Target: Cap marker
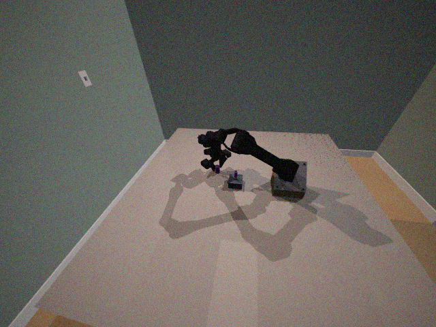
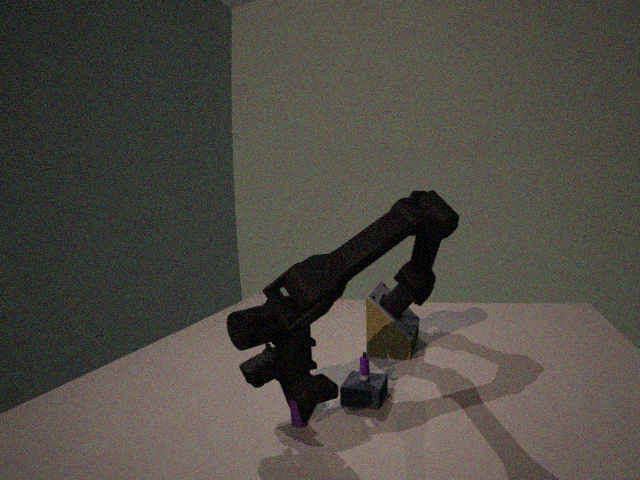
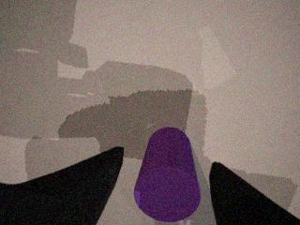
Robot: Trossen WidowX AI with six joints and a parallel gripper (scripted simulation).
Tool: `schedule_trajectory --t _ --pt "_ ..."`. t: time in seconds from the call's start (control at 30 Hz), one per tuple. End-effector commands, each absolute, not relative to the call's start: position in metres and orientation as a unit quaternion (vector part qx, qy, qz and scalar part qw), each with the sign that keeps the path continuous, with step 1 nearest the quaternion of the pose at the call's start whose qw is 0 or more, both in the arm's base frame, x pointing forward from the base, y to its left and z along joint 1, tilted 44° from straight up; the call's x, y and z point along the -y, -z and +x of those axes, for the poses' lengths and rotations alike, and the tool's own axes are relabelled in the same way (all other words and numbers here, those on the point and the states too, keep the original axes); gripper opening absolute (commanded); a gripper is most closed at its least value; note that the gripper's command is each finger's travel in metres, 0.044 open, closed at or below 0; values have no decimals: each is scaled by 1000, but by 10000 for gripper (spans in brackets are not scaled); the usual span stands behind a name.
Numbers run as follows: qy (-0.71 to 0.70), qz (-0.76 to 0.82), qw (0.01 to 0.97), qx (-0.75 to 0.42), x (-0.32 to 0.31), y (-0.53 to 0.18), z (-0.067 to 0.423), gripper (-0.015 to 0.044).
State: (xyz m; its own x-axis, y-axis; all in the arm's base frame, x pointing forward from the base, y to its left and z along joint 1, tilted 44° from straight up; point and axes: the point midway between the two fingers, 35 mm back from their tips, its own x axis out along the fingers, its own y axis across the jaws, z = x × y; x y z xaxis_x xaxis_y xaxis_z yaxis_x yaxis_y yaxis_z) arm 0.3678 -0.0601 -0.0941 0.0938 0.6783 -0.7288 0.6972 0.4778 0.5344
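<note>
The pincer is down at the bench, its two dark fingers standing about half open on either side of the purple cap — bracketing it, with a visible gap on each side, so it has hold of nothing yet. The cap stands upright on the bench between the fingers, seemingly centred in the wrist view. In the exterior view its lower part shows just under the fingertips, apparently at bench level.

Just beside it sits the holder block, with the marker upright in it and uncapped. Further back is the arm's base.

The step in hand appears to be the grasp of the cap. The next move calls for closing squarely on it without tipping it — then a straight lift, a short carry over the marker tip, and a vertical press down.
</note>
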Motion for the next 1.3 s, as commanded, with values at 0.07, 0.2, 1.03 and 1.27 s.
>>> schedule_trajectory --t 0.07,0.2,1.03,1.27 --pt "8 514 530 -675 52 101 366 247" --pt "8 514 530 -675 52 101 366 168" --pt "9 513 530 -675 84 70 363 0" --pt "9 513 530 -675 95 57 361 0"
